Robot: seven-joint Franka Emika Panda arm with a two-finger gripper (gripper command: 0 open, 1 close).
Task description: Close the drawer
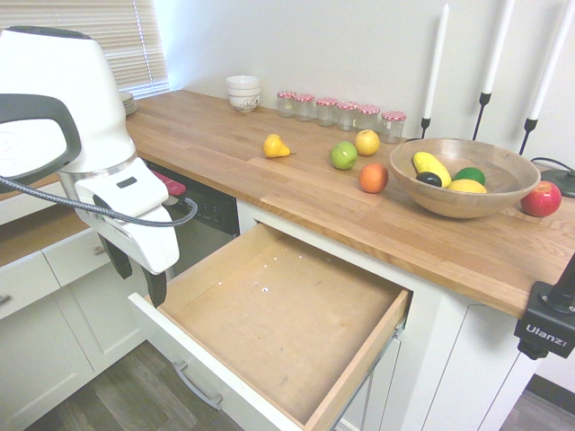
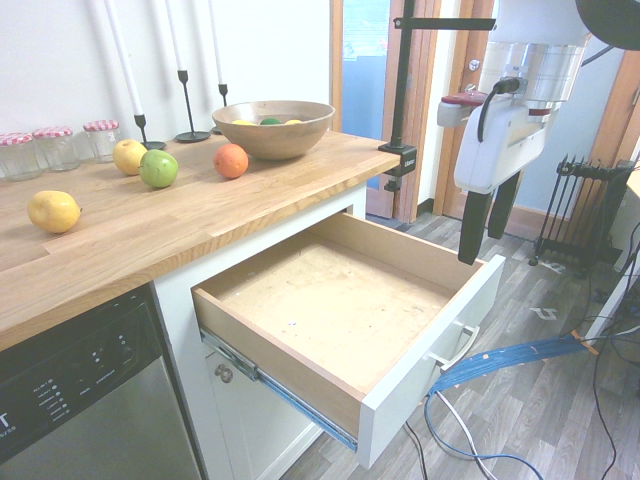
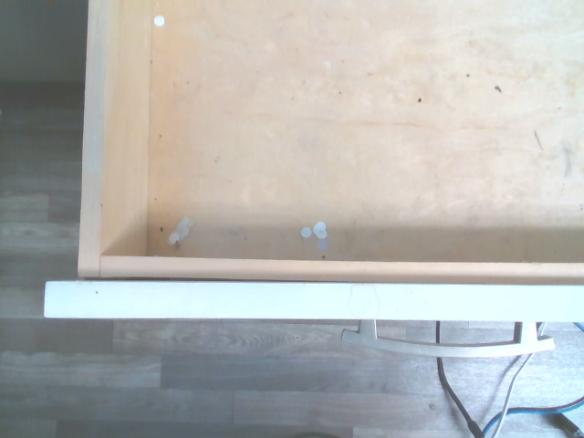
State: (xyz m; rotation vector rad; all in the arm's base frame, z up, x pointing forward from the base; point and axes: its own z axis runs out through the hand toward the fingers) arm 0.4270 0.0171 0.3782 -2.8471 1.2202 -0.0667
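From the first exterior view, the drawer (image 1: 287, 314) is pulled far out from under the wooden desk (image 1: 269, 180), brown bottom bare apart from a few pale specks, and the tool (image 1: 144, 274) hangs just out beyond the corner of its white front, fingers parted with nothing between them. My worry here: it sits over the top edge near one end, not out in front of the panel, so if it drops it may land inside the box, and a shove at one corner could skew the drawer on its runners. Swinging to the second exterior view, the tool (image 2: 490, 215) hovers out in front of the panel's far end, two dark fingers pointing down and spread, and the handle (image 2: 455, 350) bows out toward the floor side; the drawer (image 2: 340, 310) shows its metal slide underneath, and a crooked push looks to me like it could bind there. Blue cables (image 2: 520, 355) trail on the floor just below the front, so a low sweep might snag them. Now the wrist view: straight down on the white top edge (image 3: 274, 299) of the drawer, the handle (image 3: 447, 342) peeking beyond it, wood floor (image 3: 137, 383) past that. If the fingers catch that bar while pushing, I'd guess they slip off or drag it sideways.
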